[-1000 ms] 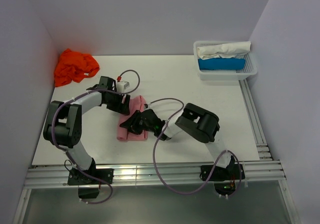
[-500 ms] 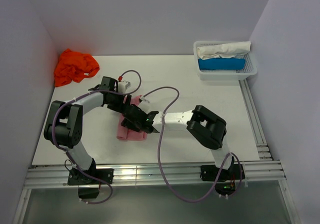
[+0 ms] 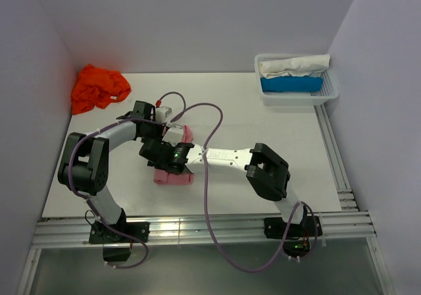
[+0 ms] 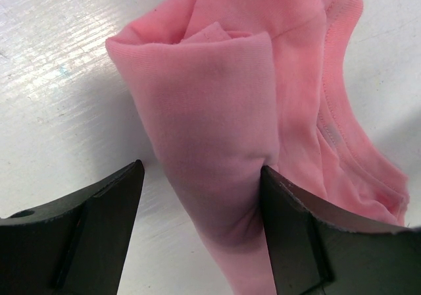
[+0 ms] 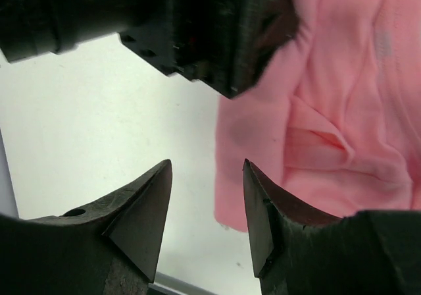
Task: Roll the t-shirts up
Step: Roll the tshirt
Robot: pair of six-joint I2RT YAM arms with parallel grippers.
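One pink t-shirt [image 3: 172,177], partly rolled, on table [image 3: 263,124] left of centre, beneath both wrists. One orange t-shirt [image 3: 97,87], crumpled, far-left corner. Two claws, both released: left gripper [image 4: 200,170] straddles pink roll; right gripper [image 5: 207,163] empty, beside roll's edge. One white mesh basket [image 3: 329,96], far right, holds two rolled cloths: white roll [image 3: 293,64], blue roll [image 3: 291,84].

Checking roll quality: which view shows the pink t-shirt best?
Left wrist: the pink t-shirt fills the frame, with the roll clear between the fingers of the left end effector. Top external shows only slivers of it under the arms. Right wrist shows folds and one edge, partly blocked by the left end effector.
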